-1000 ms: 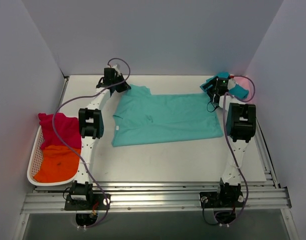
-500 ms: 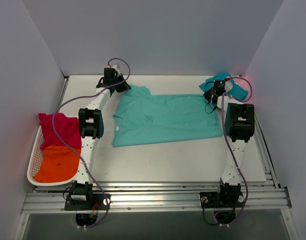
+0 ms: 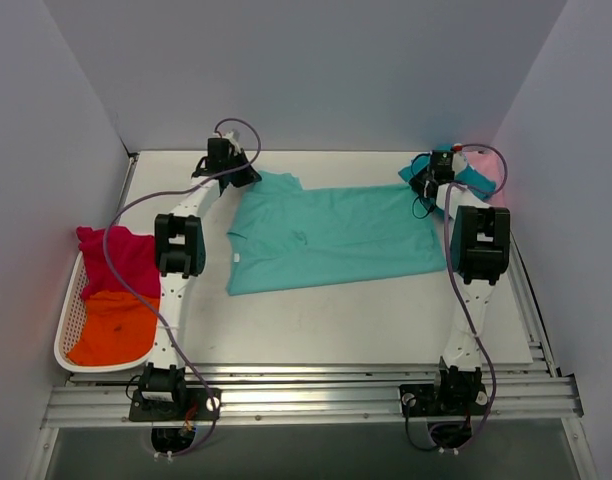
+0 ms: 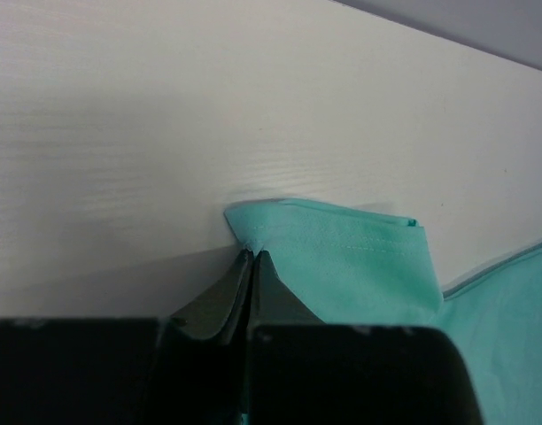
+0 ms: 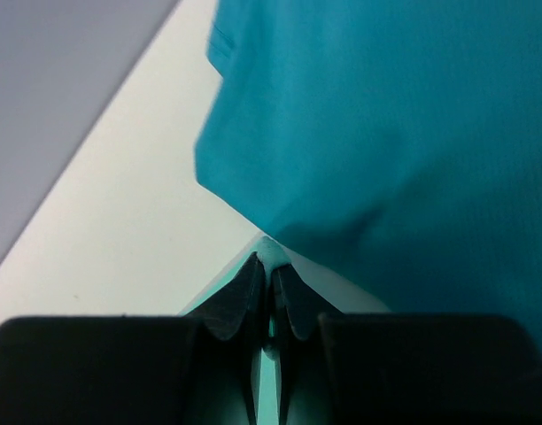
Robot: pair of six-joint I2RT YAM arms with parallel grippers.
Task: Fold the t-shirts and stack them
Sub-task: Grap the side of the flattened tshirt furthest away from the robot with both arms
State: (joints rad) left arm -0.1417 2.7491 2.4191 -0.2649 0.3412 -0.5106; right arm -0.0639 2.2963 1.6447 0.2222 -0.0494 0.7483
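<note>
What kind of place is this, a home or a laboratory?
Probably a robot laboratory test cell: plain grey walls enclose a white table, the left arm and the right arm are bolted to an aluminium rail, and a mint-green t-shirt lies spread out.

White table point(image 3: 336, 325), mint-green shirt point(image 3: 331, 235) spread flat

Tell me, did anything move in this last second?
Yes. The right gripper shifted slightly beside the darker teal shirt, hiding a little more of it. It closed on one far corner of the mint-green shirt, and the left gripper stays pinched on the other; that shirt and the basket haven't moved.
</note>
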